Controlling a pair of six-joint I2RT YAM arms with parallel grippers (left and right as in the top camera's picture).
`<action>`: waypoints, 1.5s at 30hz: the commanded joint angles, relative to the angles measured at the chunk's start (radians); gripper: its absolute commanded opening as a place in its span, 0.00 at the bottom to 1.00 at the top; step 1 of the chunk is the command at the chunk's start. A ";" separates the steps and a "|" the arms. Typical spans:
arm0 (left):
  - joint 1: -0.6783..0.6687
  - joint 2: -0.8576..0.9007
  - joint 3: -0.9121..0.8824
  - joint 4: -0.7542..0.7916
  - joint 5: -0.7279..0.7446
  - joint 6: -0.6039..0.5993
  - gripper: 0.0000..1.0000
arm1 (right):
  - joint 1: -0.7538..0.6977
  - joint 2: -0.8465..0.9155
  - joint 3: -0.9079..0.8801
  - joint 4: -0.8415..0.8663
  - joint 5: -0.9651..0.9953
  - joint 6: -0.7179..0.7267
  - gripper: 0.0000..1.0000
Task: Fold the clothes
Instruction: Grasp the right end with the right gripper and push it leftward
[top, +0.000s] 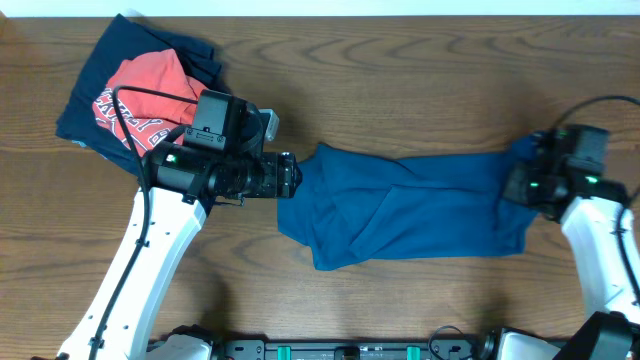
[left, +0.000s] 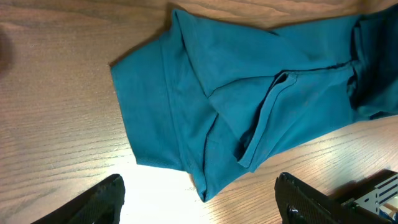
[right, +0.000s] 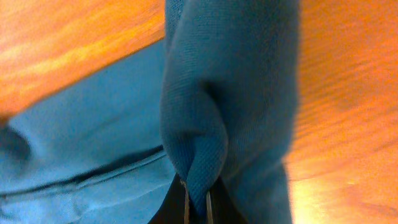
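1. So, the blue T-shirt (top: 410, 205) lies stretched left to right across the middle of the table (top: 400, 60). It's bunched and partly doubled over itself, and the left wrist view shows a hemmed edge running through the folds.
2. The right pincer (right: 196, 202) is clamped fully shut on a small pinch of cloth at the shirt's right end, with fabric puckered right at the tips. The left pincer (left: 199, 186) stands wide open with nothing in it, above the shirt's left end.
3. My guess is the step is getting the shirt spread flat before any real fold. I'd bring the left pincer down on the left edge and take a firm bite. Then ease both ends apart so the wrinkles pull out.
4. One risk: the right-hand bite looks small, so a hard tug could slip it.
5. The table is brown wood grain and looks smooth, so cloth should slide easily. A red tee (top: 150, 85) with white lettering sits on a navy garment (top: 85, 100) at the far left, apart from the blue shirt. Nothing of the room shows beyond a pale strip along the far edge.
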 joint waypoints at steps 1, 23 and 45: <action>0.005 -0.009 0.018 -0.002 0.003 0.016 0.78 | 0.108 -0.011 0.018 -0.014 0.067 0.018 0.01; 0.005 -0.009 0.018 -0.003 0.003 0.017 0.78 | 0.462 -0.009 -0.014 -0.038 0.066 0.009 0.01; 0.005 -0.009 0.018 -0.001 0.002 0.017 0.79 | 0.321 -0.161 0.044 -0.043 0.001 -0.050 0.46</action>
